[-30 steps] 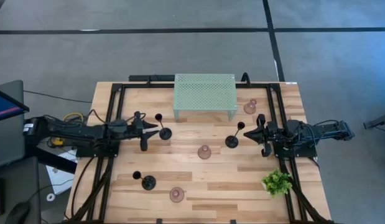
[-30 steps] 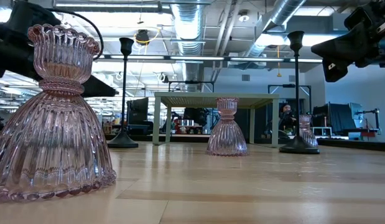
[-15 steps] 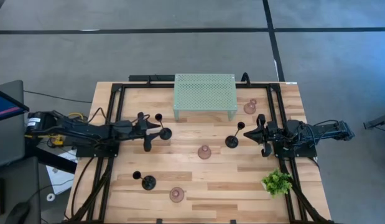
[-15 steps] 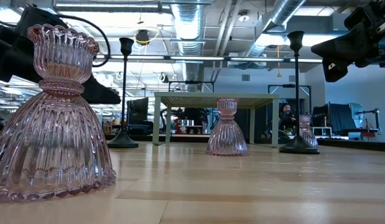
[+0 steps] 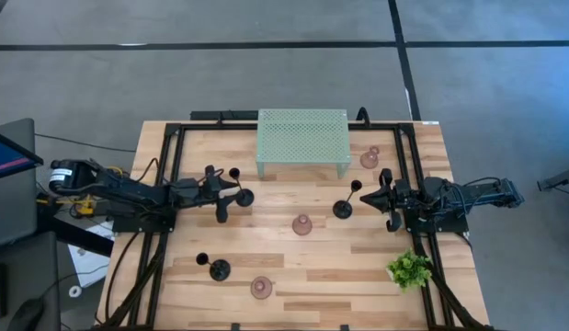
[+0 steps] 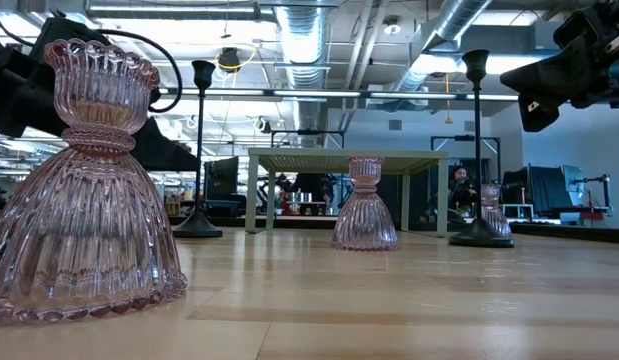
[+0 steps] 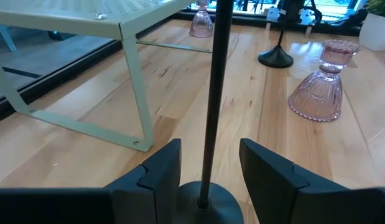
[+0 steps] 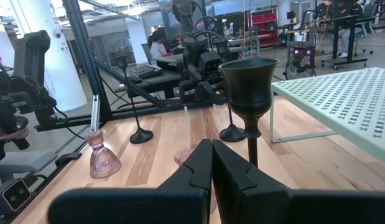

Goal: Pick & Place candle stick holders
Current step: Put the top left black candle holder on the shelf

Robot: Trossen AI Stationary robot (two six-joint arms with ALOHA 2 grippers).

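- We saw a black candle stick holder [image 5: 243,196] at centre-left of the high view, just below the mesh shelf [image 5: 302,140].
- The left gripper [image 7: 208,177] bracketed its stem — fingers parted, not clamped.
- The right gripper [image 5: 381,198], at centre-right, sat clenched beside another black holder [image 5: 343,209].

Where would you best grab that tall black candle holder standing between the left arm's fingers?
Probably halfway up the thin stem of the black candle holder, coming in level from the side. It stands upright, and the left gripper already straddles the stem well above the round base, fingers open on either side.
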